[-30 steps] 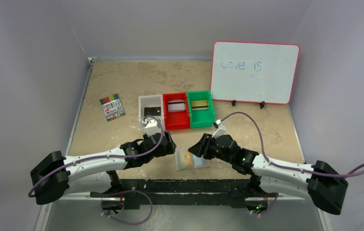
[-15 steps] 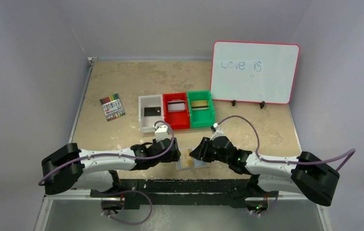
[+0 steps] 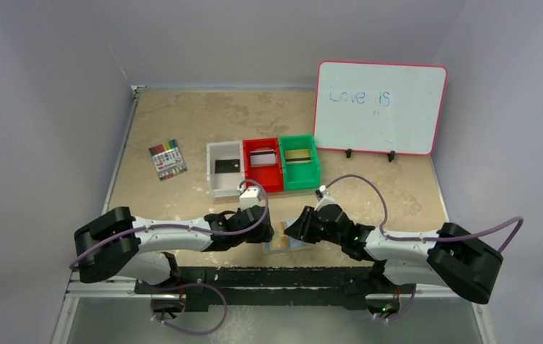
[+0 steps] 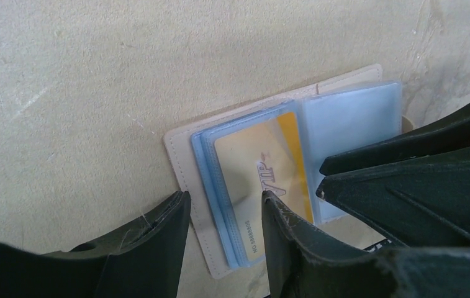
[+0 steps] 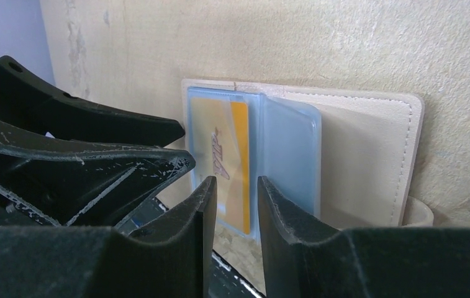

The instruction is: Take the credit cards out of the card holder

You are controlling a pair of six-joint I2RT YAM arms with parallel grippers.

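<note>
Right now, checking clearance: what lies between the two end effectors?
The open card holder, holding a gold card, lies between the left end effector and right end effector; the top view shows it.

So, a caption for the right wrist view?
Left pincer and right pincer poised over open card holder showing yellow card.

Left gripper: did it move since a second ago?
Yes. The left gripper slid right, from below the white bin toward the card holder.
</note>
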